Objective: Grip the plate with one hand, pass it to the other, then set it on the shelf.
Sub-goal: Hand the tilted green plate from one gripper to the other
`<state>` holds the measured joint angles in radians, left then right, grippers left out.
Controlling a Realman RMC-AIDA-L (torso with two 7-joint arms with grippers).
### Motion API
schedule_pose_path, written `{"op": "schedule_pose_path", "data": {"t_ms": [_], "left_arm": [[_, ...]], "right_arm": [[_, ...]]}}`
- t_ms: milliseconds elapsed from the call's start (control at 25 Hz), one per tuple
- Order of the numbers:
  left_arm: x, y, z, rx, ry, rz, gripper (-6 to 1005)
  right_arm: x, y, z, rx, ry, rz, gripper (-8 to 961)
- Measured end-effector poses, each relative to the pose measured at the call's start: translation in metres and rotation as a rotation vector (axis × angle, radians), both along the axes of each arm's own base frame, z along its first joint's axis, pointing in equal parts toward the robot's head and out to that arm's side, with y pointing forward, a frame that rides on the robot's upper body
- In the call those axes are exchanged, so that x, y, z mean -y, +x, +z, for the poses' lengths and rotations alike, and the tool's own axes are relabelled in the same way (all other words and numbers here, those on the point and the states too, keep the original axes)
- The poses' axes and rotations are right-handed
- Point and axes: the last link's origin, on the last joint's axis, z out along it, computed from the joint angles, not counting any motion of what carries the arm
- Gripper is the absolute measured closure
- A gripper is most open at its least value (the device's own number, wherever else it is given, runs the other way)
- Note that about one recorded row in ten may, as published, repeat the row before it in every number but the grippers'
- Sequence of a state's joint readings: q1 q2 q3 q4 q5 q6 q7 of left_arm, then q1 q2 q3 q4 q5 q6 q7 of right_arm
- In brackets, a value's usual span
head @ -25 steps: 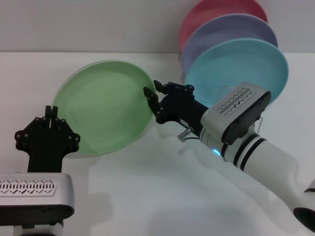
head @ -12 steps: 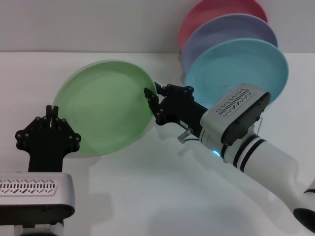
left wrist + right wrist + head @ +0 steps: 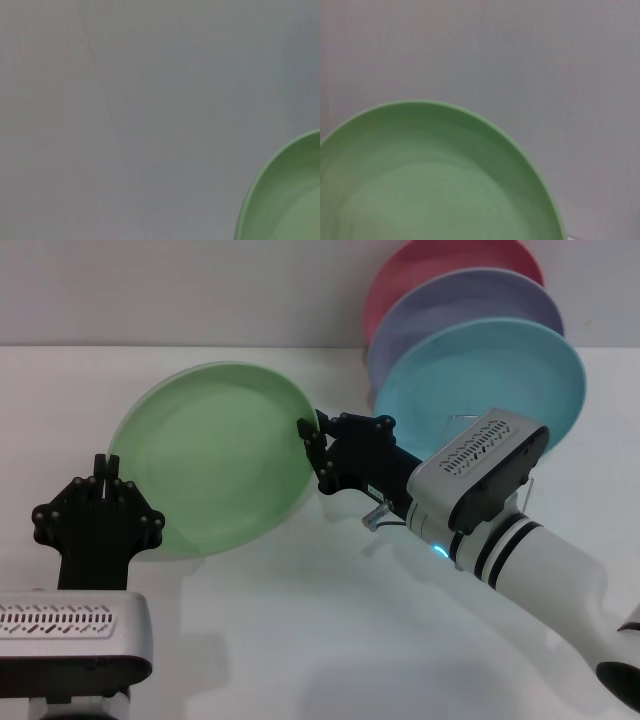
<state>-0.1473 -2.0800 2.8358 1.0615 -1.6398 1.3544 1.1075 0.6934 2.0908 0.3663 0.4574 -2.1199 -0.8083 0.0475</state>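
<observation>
Plate (image 3: 210, 455) stands tilted above the white desk (image 3: 300, 630), its hollow face turned toward us, pale green with a shallow raised rim. Our left hand (image 3: 100, 475) pinches its lower left edge; our right hand (image 3: 312, 440) meets the right rim, whether clamped we cannot tell.

The round light green plate (image 3: 210, 455) is tilted up off the table, its hollow face toward the near side. The wire shelf (image 3: 490, 455) stands well apart, far right.
</observation>
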Motion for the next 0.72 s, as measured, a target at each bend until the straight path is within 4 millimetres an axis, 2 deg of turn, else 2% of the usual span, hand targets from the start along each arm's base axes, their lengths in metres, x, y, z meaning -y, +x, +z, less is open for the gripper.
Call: {"op": "schedule_pose_path", "data": {"t_ms": [720], "left_arm": [[-0.0001,-0.0006,-0.0002,0.001,-0.001,0.003,859]], "right_arm": [[-0.001,-0.0006,0.0004,0.001,0.002,0.002,852]]}}
